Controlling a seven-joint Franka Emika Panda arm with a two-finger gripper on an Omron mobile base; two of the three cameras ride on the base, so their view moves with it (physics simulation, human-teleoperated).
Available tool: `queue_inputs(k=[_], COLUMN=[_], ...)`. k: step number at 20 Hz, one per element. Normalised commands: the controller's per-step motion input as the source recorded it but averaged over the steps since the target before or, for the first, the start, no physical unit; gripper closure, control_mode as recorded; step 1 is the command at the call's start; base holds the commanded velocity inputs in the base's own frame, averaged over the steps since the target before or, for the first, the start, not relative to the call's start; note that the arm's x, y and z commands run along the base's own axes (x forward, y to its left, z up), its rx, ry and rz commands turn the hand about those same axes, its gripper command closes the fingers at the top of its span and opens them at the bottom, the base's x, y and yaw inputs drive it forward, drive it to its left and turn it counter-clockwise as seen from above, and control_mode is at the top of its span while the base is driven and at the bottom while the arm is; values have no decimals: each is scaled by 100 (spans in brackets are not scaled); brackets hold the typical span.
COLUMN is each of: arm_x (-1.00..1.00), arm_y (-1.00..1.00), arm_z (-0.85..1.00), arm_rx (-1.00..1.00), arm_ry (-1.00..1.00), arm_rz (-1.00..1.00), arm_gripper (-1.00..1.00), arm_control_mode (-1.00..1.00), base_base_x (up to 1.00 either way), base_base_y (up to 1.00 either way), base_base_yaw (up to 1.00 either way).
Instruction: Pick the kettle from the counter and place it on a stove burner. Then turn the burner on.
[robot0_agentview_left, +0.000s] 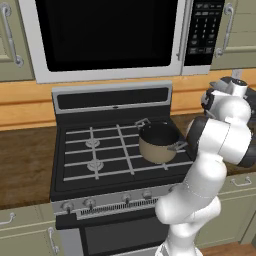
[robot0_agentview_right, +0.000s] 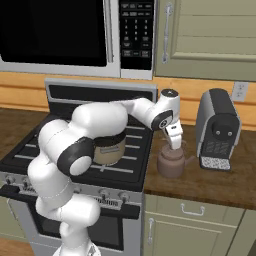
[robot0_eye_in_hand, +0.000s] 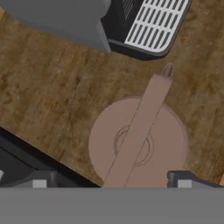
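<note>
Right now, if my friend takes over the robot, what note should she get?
Gripper: open, jaws wide, holding nothing, right above the kettle; in the hand view the kettle's arched handle runs up between the two finger tips.
Kettle: upright on the counter, between the stove's right edge and the coffee machine.
Stove: a tan pot sits on the right side; the left burners are free.
Done: the hand is lined up over the kettle.
Left: close on the handle, lift, set the kettle on a free burner, turn that burner's knob, probably one of the left ones.
</note>
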Motion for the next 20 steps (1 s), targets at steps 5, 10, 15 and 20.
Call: queue_inputs(k=[5,10,15,20], arm_x=[30,5,0,0], arm_y=[-8,-8,0,0], arm_z=[-13,-5,-8,-16], arm_rx=[2,1,0,0], arm_ry=[5,1,0,0], arm_rz=[-3,-5,-6,-7], arm_gripper=[-100,-100,-100,100], arm_control_mode=[-100,-100,-100,-100], base_base_x=[0,0,0,0], base_base_y=[0,0,0,0], base_base_yaw=[0,0,0,0])
